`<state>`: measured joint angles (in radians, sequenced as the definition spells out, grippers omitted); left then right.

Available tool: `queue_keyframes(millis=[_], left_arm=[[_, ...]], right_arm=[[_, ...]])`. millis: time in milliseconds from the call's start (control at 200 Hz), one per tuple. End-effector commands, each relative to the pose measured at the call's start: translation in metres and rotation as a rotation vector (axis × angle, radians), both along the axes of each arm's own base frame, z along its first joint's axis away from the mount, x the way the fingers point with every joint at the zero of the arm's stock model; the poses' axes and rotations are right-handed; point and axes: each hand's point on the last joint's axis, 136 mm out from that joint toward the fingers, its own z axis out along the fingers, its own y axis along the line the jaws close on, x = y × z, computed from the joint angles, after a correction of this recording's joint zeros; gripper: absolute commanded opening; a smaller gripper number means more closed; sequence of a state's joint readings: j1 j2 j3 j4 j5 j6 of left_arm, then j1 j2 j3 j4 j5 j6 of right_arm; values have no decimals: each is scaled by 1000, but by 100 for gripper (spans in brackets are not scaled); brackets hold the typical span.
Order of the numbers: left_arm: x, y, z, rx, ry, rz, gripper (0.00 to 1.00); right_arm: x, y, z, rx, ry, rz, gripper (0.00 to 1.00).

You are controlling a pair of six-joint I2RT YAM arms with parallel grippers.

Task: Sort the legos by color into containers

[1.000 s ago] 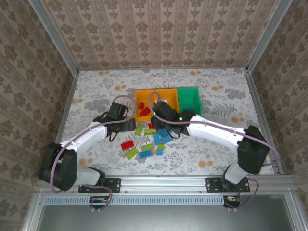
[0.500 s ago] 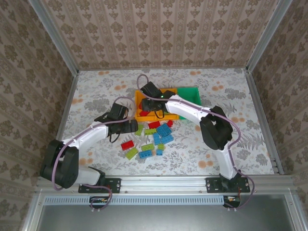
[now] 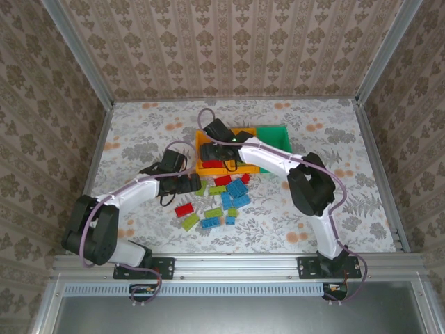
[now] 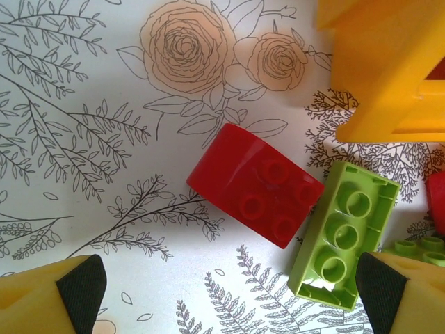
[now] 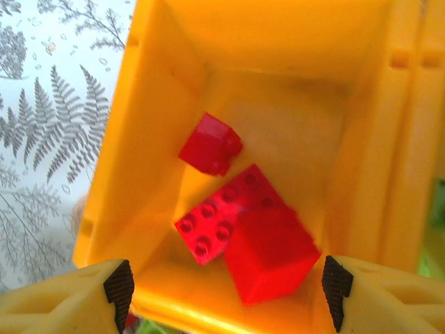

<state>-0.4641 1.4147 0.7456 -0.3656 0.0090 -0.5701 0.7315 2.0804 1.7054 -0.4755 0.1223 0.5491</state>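
Over the left orange-yellow bin (image 5: 156,132), the right gripper (image 5: 228,291) hangs with its fingers spread wide, gripping nothing. Two red bricks (image 5: 222,212) lie on the bin's floor below, a third one blurred as it drops over them. Beside it in the row sit a second orange-yellow bin (image 3: 245,133) and a green bin (image 3: 277,142). The left gripper (image 4: 233,296), also spread wide and empty, hovers above the floral table (image 3: 139,139), framing a red brick (image 4: 254,184) just beside a lime green brick (image 4: 345,233). Blue bricks (image 3: 235,195) lie loose near the bins.

Red brick (image 4: 254,195) open leftward; green brick (image 4: 344,236), bin wall (image 4: 389,83) crowd right.
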Motion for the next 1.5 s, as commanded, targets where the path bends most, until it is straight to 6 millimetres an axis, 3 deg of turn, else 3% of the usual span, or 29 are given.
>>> queue_keyframes(millis=[0,340,880,1275,1495], left_arm=[[6,-4,3,-25,13,45,97],[18,-7,-10,-7,52,121,98],[43,-14,-23,46,75,130,96],[52,-21,-16,90,59,106,100],[34,-17,-19,84,69,132,100]], right_arm=[[-11,-12,39,36,-75,-15,76],[-31,-48,46,-5,-132,-46,77],[-44,-97,27,-84,-122,-108,81],[-47,-114,13,-95,-97,-137,81],[-51,-117,9,-95,-91,-139,81]])
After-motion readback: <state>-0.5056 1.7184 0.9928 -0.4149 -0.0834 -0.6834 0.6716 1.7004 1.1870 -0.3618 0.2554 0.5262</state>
